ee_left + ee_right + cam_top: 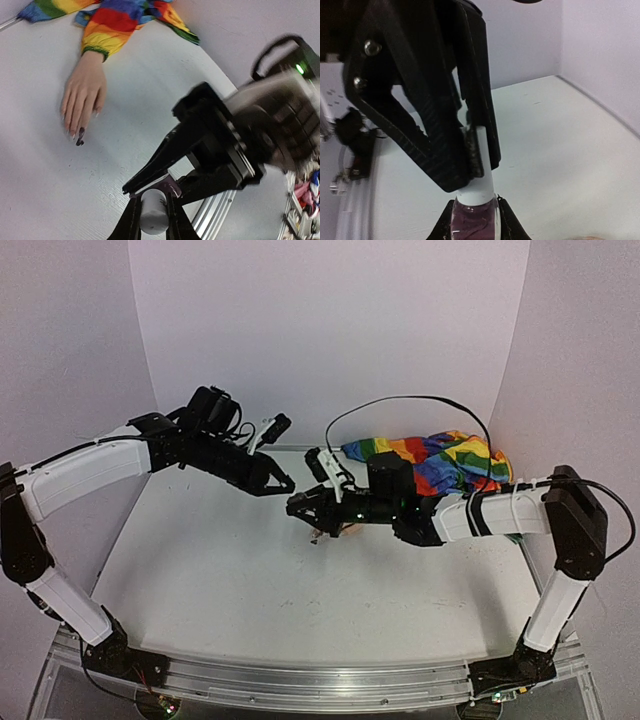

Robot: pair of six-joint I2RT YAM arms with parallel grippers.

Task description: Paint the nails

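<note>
Item 1: nails (70, 131). In my left wrist view I saw them at the tips of a pale hand (84, 95), which lay palm down and flat on the tabletop (55, 195). One nail was dark, with a dark smear just past its tip. The others looked pale, and I could not make out any finer detail.

Item 2: rainbow sleeve (117, 22). It covered the wrist and was bunched at the far right of the tabletop. From overhead, most of the hand was hidden under the right arm.

Item 3: polish bottle (474, 221). It had clear glass with purple polish inside, was held up off the tabletop, and was clear of the hand.

Item 4: white cap (479, 167). It was a tall cylinder standing on the bottle's neck.

Item 5: left fingers (131, 224). I noted them clamped on the white cap, one on each side.

Item 6: right fingers (435, 150). They were clamped on the bottle and met the left fingers over the middle of the tabletop.

Item 7: black cable (420, 402). It looped above the sleeve.
</note>
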